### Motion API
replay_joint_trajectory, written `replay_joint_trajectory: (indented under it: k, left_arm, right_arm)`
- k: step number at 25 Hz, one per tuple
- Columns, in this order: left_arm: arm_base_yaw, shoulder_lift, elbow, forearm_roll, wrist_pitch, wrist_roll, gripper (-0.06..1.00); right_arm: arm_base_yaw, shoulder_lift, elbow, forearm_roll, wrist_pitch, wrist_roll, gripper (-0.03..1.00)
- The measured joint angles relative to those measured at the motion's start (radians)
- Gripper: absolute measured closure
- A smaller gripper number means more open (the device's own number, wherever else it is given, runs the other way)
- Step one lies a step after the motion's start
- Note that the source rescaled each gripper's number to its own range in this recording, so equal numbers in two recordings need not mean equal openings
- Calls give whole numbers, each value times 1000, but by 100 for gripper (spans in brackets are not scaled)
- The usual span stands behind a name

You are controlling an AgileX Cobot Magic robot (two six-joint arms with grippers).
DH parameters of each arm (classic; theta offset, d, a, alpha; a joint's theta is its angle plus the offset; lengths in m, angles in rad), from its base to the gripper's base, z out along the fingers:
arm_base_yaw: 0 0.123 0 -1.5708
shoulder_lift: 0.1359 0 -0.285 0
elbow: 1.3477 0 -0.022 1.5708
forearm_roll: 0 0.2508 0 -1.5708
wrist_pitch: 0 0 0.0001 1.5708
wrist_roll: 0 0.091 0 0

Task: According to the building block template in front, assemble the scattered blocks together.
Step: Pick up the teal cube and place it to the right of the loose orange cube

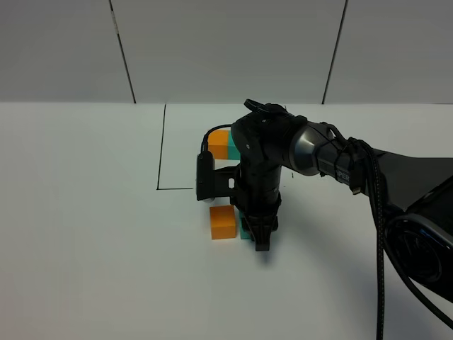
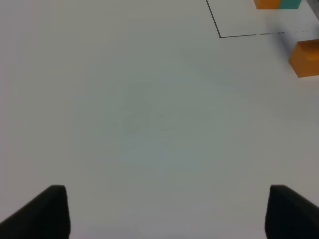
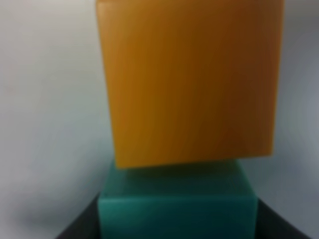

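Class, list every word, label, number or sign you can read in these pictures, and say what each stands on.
White lettering on the right arm: too small and blurred to read.
The orange block, teal block and template: no text on the faces shown.
Both wrist views: nothing written.

Bright, even light from above falls on the white surface [image 1: 85, 234]; a soft shadow sits just under the right claw [image 1: 261, 242]. The high view is sharp. The right wrist view is heavily blurred, the orange cube [image 3: 189, 84] and teal cube [image 3: 177, 211] both out of focus. The left wrist view is mildly soft, hazier toward the surface's far edge
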Motion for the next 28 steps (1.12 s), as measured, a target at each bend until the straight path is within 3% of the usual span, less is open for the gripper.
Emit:
replay_joint_trajectory:
  k: [28]
  left_arm:
    - [0, 0, 0, 0, 0, 0, 27]
  right_arm:
    - [-2, 21, -9, 3, -28, -42, 96]
